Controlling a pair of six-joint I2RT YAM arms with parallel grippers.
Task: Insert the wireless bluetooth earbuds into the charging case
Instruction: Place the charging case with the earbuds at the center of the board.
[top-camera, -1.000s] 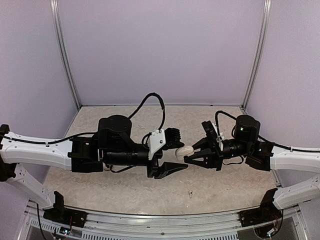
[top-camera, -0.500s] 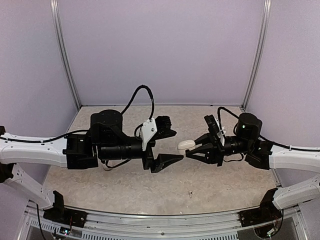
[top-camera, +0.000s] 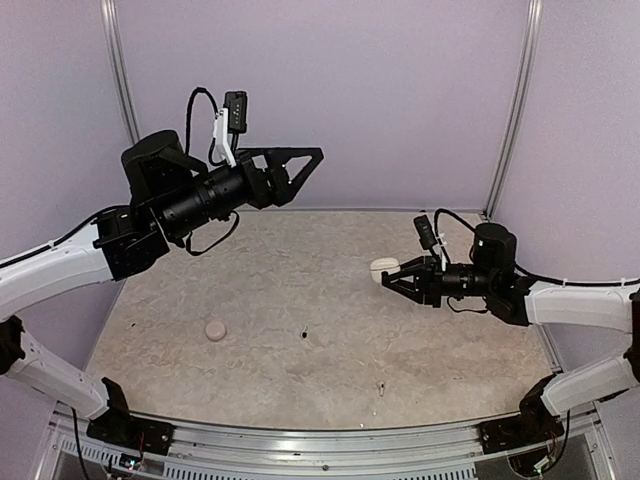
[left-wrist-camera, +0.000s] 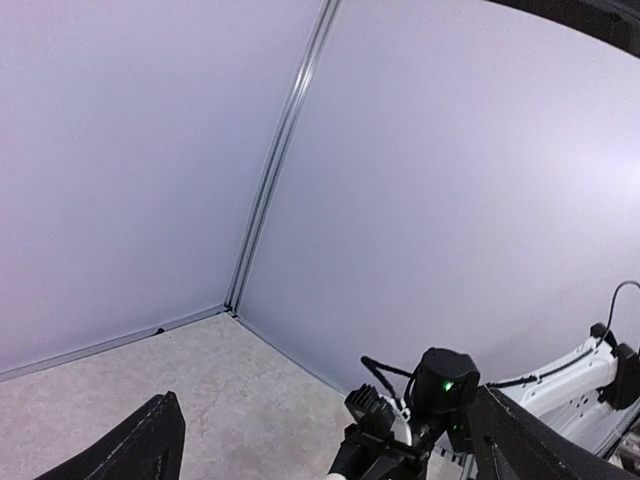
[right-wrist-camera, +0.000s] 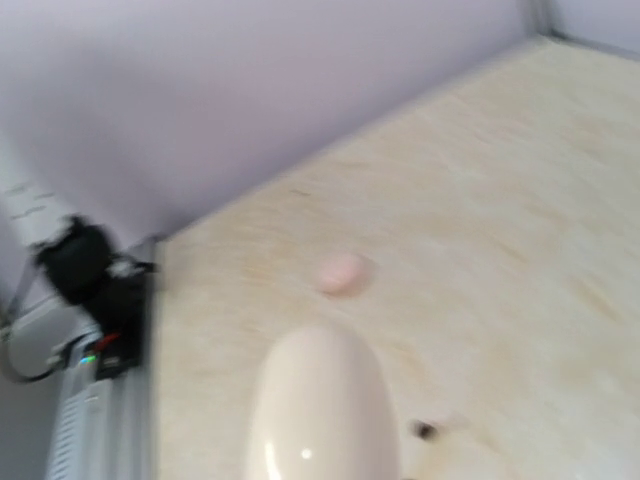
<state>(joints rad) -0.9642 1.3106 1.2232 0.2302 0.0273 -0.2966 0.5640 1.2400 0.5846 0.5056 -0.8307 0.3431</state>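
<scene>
Pale lavender walls (top-camera: 320, 100) close the cell on three sides, meeting at slim aluminium uprights (top-camera: 124, 110) in the two far corners. Between them lies a beige, marbled worktop (top-camera: 300, 270) with a ribbed metal rail (top-camera: 320, 447) along its near edge. On the left half of that surface rests a pink round case (top-camera: 214, 329). A tiny dark speck (top-camera: 303, 331) sits near the middle, too small to identify. One earbud (top-camera: 380, 386), a pale stemmed sliver, lies alone close to the near edge, well apart from the pink case. The left arm (top-camera: 170, 200) is raised high over the left side of the worktop, its jaws spread wide with nothing between them. Its wrist camera looks across bare wall and a corner upright toward the right arm (top-camera: 495, 270), where a green light (left-wrist-camera: 445, 385) glows. The right arm reaches low over the right side, its jaws pinching a cream charging case (top-camera: 383, 266) held clear of the surface. From the right wrist that case fills the blurred foreground, with the pink one lying on the worktop beyond it. Whether either case is open cannot be told.
</scene>
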